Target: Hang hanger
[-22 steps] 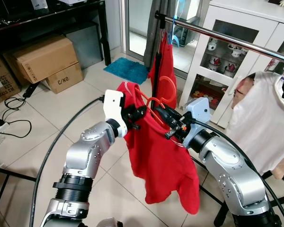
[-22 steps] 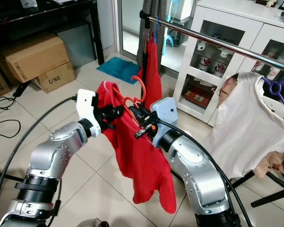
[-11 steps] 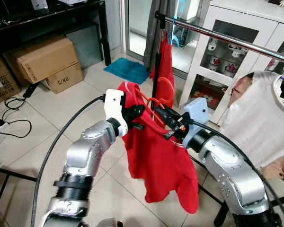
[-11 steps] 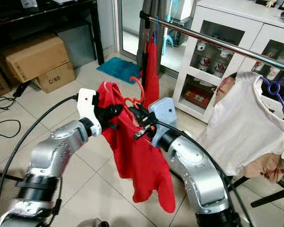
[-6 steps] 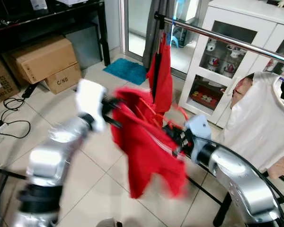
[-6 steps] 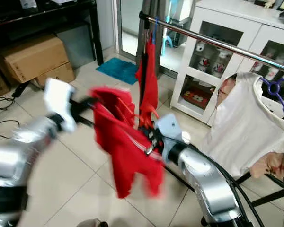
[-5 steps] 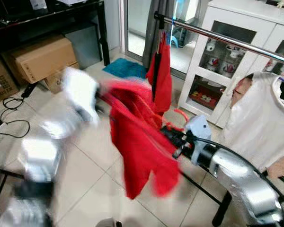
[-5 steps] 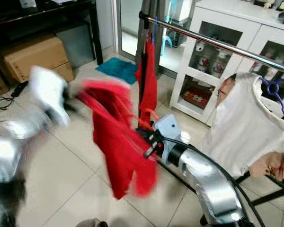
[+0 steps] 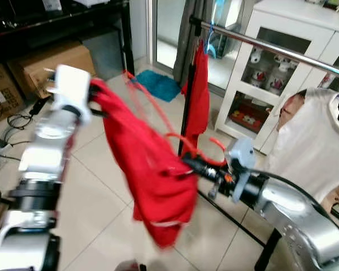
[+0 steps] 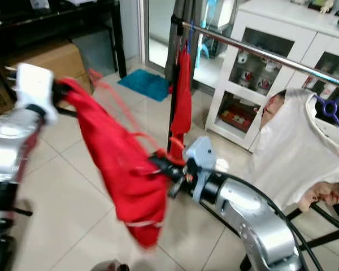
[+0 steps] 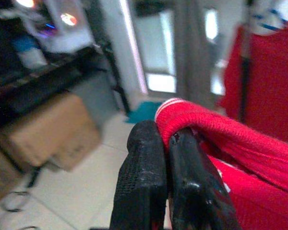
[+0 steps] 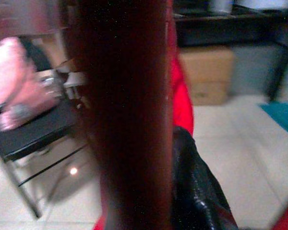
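While the red shirt [image 9: 152,169] hangs stretched in the air between the two arms, an orange hanger [image 9: 175,135] threads through it, its thin wire blurred. The left gripper [image 11: 165,158], at 10 o'clock in the head views, has its fingers [image 11: 141,177] pressed together on the shirt's ribbed edge. The right gripper [image 9: 195,166], near the middle, has its fingers [image 12: 192,187] closed on the hanger, beside the shirt. Behind, toward 12 o'clock, a second red garment [image 9: 199,93] hangs from the metal rail [image 9: 271,48]. At 3 o'clock a white shirt [image 9: 313,141] hangs on the same rail before a white cabinet [image 9: 260,84]. Cardboard boxes [image 9: 53,65] sit at 10 o'clock, and a teal mat [image 9: 161,84] lies on the tiled floor [image 9: 96,186].
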### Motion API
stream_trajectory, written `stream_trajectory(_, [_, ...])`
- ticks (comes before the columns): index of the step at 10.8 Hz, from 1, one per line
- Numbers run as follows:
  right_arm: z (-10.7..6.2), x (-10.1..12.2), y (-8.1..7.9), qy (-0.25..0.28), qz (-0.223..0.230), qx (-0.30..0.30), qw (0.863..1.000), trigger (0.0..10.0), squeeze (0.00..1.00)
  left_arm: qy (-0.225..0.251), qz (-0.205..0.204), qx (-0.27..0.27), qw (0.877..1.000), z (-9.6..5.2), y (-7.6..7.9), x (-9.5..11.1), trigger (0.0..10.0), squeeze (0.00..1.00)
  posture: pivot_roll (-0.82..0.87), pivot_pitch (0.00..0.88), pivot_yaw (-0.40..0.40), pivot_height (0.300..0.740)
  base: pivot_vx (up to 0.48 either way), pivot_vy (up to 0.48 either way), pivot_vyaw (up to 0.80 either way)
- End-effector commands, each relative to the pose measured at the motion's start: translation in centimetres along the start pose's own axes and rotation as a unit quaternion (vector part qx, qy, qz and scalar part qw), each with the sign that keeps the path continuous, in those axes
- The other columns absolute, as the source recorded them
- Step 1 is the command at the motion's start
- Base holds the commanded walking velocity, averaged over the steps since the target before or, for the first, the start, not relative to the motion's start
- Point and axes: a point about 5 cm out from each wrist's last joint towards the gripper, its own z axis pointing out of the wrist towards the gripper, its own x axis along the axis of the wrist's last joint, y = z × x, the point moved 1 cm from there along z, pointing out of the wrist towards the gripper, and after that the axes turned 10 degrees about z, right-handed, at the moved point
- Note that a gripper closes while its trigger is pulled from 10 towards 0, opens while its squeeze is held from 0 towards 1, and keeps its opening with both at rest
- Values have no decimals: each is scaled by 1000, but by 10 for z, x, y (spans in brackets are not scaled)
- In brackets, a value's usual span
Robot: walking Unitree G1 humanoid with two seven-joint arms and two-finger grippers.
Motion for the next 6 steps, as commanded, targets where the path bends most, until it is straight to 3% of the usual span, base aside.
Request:
stream_trajectory(1, [1, 17, 12, 53, 16, -48, 997, 0, 0, -26, -9, -65, 997, 0, 28, -12, 0, 0, -35, 0, 12, 740, 0, 0, 0])
stream_trajectory(2, [5, 28, 16, 99, 37, -79, 991, 0, 0, -39, -12, -114, 993, -5, 51, -23, 0, 0, -32, 0, 16, 740, 0, 0, 0])
stream_trajectory(3, [9, 48, 30, 194, 90, -156, 964, 0, 0, -20, -31, -208, 977, -22, 88, -24, 0, 0, -34, 2, 22, 740, 0, 0, 0])
stream_trajectory(4, [9, 55, 40, 234, 109, -210, 943, 0, 0, 8, -62, -270, 961, -38, 108, -16, 0, 0, -32, 2, 21, 740, 0, 0, 0])
stream_trajectory(5, [5, 52, 51, 238, 102, -261, 930, 0, 0, 30, -110, -256, 960, -49, 104, -11, 0, 0, -23, 5, 21, 740, 0, 0, 0])
stream_trajectory(6, [2, 36, 54, 190, 67, -296, 934, 0, 0, 18, -159, -178, 971, -59, 81, -23, 0, 0, -17, 8, 12, 740, 0, 0, 0])
